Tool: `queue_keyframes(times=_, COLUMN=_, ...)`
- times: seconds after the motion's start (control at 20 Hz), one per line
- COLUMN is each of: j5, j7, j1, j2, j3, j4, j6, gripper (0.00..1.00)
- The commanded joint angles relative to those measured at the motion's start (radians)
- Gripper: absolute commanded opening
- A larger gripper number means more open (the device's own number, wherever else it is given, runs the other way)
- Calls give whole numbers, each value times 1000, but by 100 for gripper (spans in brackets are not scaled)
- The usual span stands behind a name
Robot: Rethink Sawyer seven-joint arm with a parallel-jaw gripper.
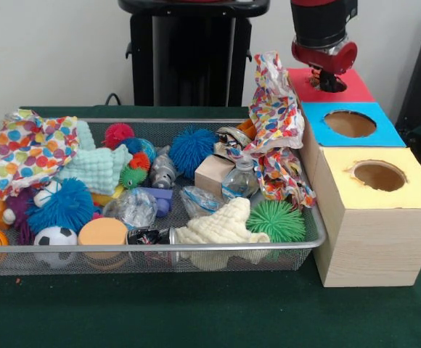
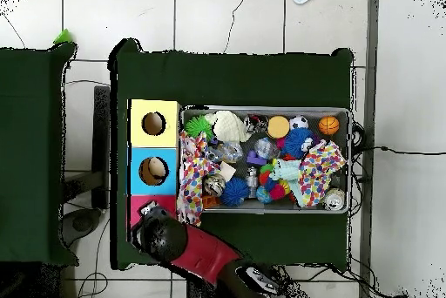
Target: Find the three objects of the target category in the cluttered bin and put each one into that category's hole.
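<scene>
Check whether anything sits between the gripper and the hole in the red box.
Nothing visible does. The gripper hangs directly over the red box, right at its hole. The polka-dot cloth draped over the bin's edge stands beside the red box, not over the hole. Whether the gripper holds anything cannot be seen.

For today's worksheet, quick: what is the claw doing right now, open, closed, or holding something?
Claw: over the red box; closed, but whether it holds anything cannot be told.

No legible text or labels anywhere.
</scene>
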State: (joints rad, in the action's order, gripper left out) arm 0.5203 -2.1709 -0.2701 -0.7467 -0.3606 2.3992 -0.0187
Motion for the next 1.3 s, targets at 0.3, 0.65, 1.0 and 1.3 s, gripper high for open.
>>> queue_keyframes(times=0.3, j5=-78, j7=-196, j1=-54, j2=180, j3=-57, j4=-18, j6=118, gripper=0)
queue_keyframes(times=0.65, j5=-47, j7=-213, j1=-72, j2=-24, j3=-77, j4=49, j6=-61, gripper=0)
queue_keyframes(times=1.0, j5=-5, j7=-242, j1=-70, j2=-245, j3=-63, j4=69, j6=-315, gripper=0)
queue_keyframes(times=1.3, j5=-71, j7=-218, j1=23, j2=-285, j3=82, j4=-2, j6=-413, gripper=0)
